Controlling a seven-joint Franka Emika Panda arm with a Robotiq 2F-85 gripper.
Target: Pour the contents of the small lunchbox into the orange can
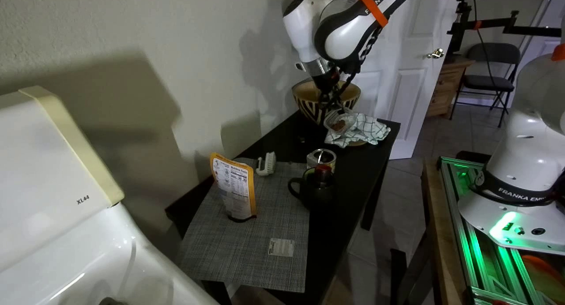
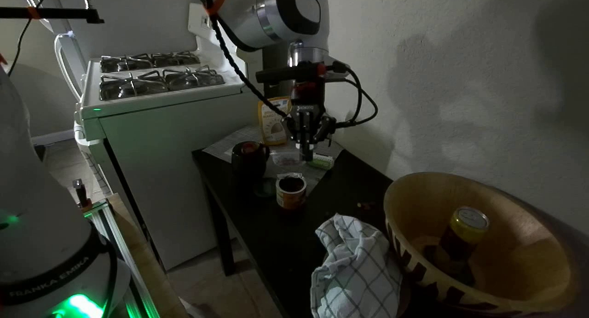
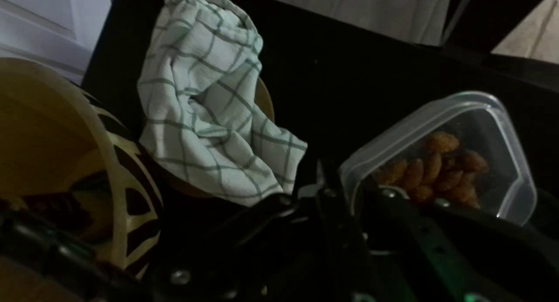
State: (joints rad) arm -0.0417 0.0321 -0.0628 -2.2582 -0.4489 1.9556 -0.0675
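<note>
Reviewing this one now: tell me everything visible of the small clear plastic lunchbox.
The small clear plastic-looking lunchbox is roughly rectangular, with rounded corners and a raised rim; no lid shows on it. Almond-like brown nuts lie in its bottom, bunched toward the gripped side. Closed black fingers pinch its wall there, hiding part of that side in the wrist view. It appears raised above the flat black table; its exact tilt is hard to judge.
</note>
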